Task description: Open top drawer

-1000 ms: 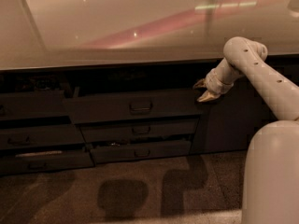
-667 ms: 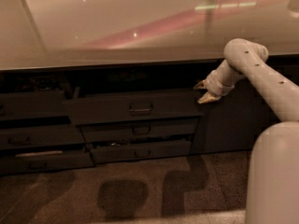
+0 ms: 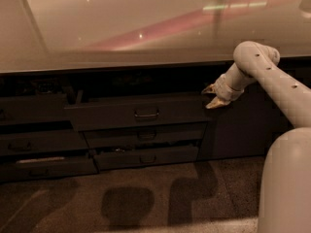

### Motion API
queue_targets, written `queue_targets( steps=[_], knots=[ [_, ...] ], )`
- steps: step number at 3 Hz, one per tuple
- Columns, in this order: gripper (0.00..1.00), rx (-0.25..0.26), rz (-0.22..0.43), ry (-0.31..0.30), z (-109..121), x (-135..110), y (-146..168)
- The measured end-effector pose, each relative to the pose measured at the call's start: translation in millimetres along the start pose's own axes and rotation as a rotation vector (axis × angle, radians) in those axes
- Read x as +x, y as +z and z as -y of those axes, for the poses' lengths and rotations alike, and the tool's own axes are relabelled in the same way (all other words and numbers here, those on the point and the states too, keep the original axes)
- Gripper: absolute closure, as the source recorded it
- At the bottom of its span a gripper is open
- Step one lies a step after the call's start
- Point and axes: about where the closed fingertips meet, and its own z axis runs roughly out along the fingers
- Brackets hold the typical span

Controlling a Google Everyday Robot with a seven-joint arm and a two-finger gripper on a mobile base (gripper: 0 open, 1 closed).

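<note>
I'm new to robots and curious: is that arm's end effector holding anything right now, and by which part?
Nothing seems held: the end effector sits open by the top drawer's right end, away from its handle.

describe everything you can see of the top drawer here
The top drawer shows a wide, matte dark grey front with a small dark loop handle at its centre. It sits partly pulled out, proud of the narrower drawers below, just under the countertop. The claw, open, is at its right end; whether they touch is unclear.
</note>
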Motion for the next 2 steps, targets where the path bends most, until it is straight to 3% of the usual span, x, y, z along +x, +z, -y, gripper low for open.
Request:
queue_targets(
  steps=[2],
  knots=[
    [1.0, -0.005, 0.004, -0.011, -5.5, -2.5, -2.5]
  ],
)
